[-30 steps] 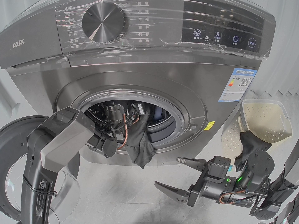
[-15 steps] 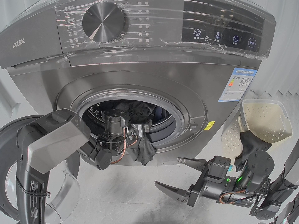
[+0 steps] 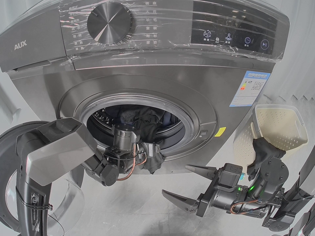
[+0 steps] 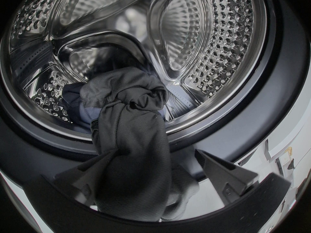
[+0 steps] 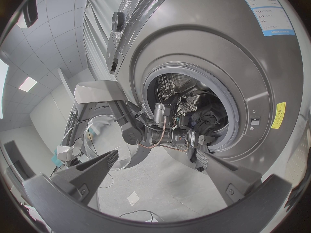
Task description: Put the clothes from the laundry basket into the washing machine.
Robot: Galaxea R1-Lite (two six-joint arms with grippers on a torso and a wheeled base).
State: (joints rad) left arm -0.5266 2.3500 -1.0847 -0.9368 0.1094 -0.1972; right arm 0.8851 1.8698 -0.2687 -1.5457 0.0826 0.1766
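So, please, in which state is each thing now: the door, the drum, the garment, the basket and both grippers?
Washing machine door: open.
Drum: holds dark clothes.
Dark garment: draped over the opening's lip, partly outside.
Laundry basket: one dark cloth at its edge.
Left gripper: jaws open, garment between them.
Right gripper: jaws open, empty.
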